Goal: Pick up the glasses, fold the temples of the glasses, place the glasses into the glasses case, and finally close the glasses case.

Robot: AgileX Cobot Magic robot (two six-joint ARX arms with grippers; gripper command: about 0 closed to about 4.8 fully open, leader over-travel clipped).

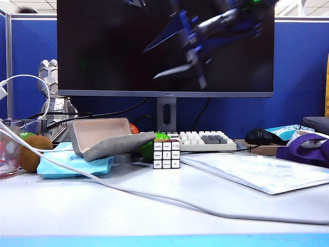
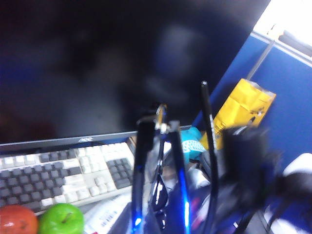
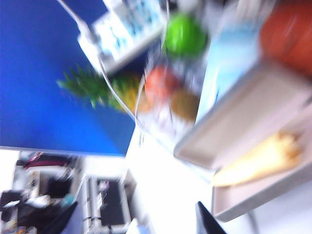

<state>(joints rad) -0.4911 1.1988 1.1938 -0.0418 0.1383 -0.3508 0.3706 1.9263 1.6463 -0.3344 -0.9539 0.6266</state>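
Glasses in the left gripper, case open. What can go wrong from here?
A temple sticks out unfolded from the glasses in the shut left gripper, above the keyboard: it would foul the glasses case. The case sits on a tissue packet and may shift. The open right gripper near the case looks motion-blurred: possible bump.

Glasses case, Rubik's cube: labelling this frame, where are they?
glasses case (image 1: 115, 144), exterior view, grey outer shell of the front half.
Rubik's cube (image 1: 166, 154), exterior view, middle of its front face.

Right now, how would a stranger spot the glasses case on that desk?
Find the big dark monitor; below its left half, the glasses case rests on a light blue packet. It is the only open grey clamshell box, left of the cube.
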